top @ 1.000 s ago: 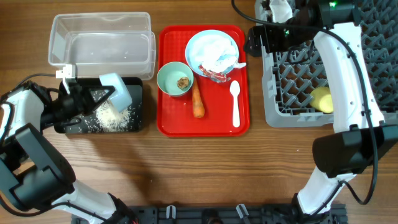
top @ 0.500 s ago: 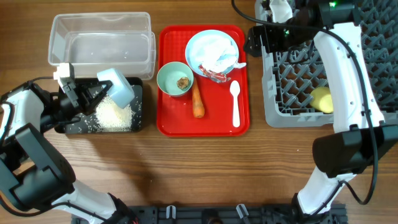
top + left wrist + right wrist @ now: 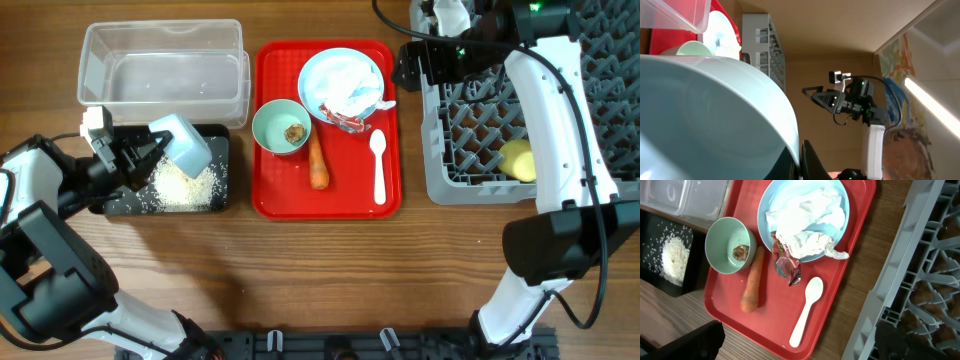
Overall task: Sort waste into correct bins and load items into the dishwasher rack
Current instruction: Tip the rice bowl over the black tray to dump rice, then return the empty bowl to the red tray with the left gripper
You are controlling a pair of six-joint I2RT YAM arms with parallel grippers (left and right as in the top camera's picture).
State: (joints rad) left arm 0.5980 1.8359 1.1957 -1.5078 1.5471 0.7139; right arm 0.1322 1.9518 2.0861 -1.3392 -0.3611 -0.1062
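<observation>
My left gripper is shut on the rim of the light blue bowl, holding it tilted over the black tray, where white rice lies. The bowl fills the lower left of the left wrist view. On the red tray are the blue plate with tissue and wrapper, the green bowl with a brown lump, the carrot and the spoon. My right gripper is open and empty above the gap between the red tray and the rack. The yellow cup lies in the rack.
The clear tub stands behind the black tray and holds nothing. The right wrist view shows the spoon, carrot, wrapper and rack edge.
The left gripper has drawn back to the left and tipped the blue bowl more upright. The rice that was pouring now lies settled in the black tray. The right arm has not moved.
</observation>
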